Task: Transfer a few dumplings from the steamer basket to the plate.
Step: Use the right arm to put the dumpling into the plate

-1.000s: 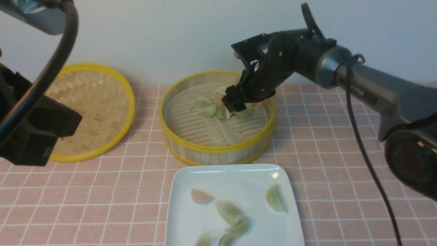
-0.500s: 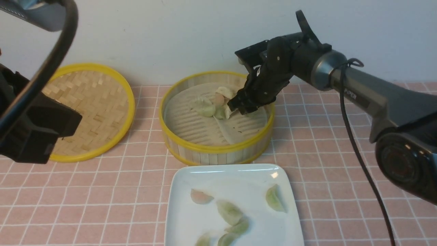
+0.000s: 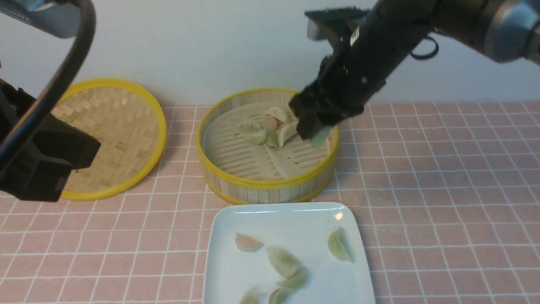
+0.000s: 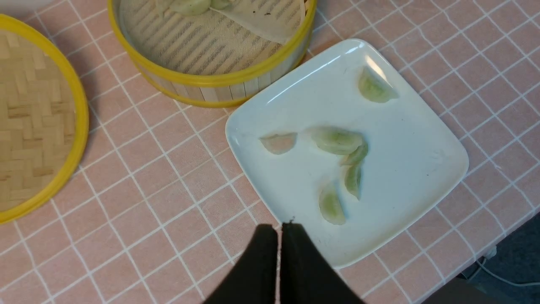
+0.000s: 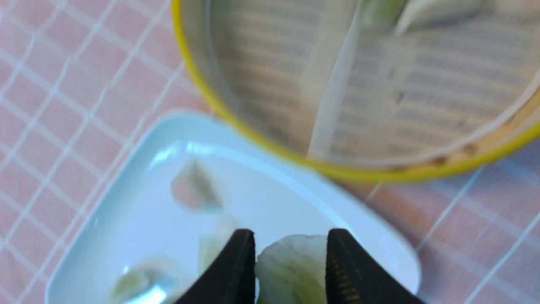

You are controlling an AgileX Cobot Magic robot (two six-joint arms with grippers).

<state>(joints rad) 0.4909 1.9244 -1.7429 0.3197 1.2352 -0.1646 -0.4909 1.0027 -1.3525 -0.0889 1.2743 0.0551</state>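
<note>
- The right gripper (image 5: 291, 238) grasps a pale green crescent dumpling (image 5: 291, 274) between its two black fingers (image 5: 240, 270), held above the basket.
- Below these fingers sits the round yellow-rimmed bamboo steamer basket (image 3: 270, 185); the other dumplings (image 3: 255, 136) in it huddle just left of them.
- The glossy white square plate (image 3: 291, 211), nearer the robot than the fingers, carries six dumplings.
- The left gripper (image 4: 279, 230) is clenched and empty raised well to the left of the plate.

Right tool (image 3: 313, 131) with dumpling (image 3: 321, 137) above steamer basket (image 3: 270, 184)

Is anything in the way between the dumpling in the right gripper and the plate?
Nothing visible. The right gripper holds the dumpling above the steamer basket, and the plate has bare room.
</note>
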